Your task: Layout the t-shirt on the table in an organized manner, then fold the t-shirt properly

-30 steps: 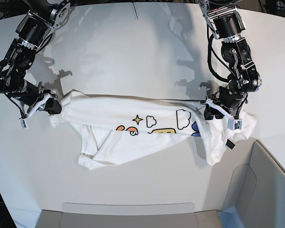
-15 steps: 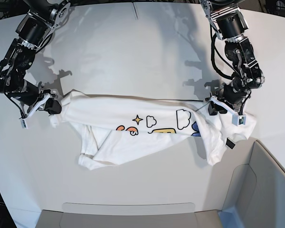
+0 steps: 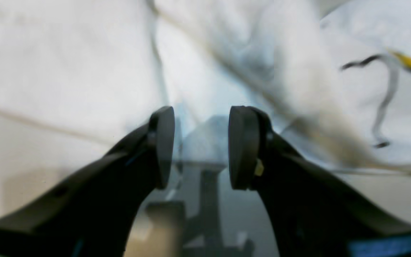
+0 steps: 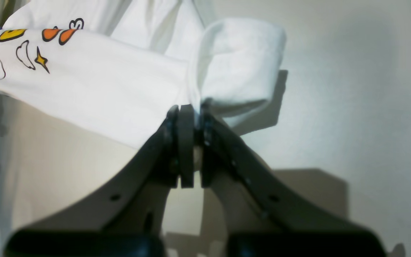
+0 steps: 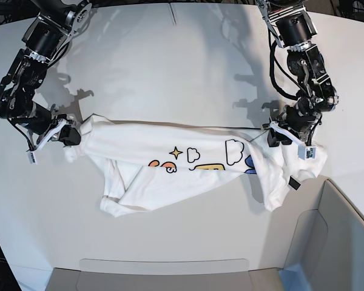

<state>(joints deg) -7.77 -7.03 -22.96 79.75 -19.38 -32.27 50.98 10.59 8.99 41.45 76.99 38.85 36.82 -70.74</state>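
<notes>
The white t-shirt [image 5: 170, 160] lies crumpled and stretched sideways across the table [image 5: 170, 66], its orange, yellow and blue print partly folded under. My right gripper [image 5: 71, 136], on the base view's left, is shut on the shirt's left end; the right wrist view shows its jaws [image 4: 191, 119] pinching a rolled flap of cloth [image 4: 234, 64]. My left gripper [image 5: 285, 138] hovers at the shirt's right end. In the left wrist view it [image 3: 201, 146] stands open, nothing between the pads, blurred white cloth [image 3: 66, 53] just beyond. A small black label [image 5: 293, 183] hangs at the right end.
A grey-white bin [image 5: 343, 236] fills the near right corner, close to the shirt's right end. A flat pale tray edge [image 5: 164, 270] runs along the near side. Both arms reach in from the far corners.
My left gripper has drifted a little right at the shirt's right end. The right gripper and the shirt have hardly moved.
</notes>
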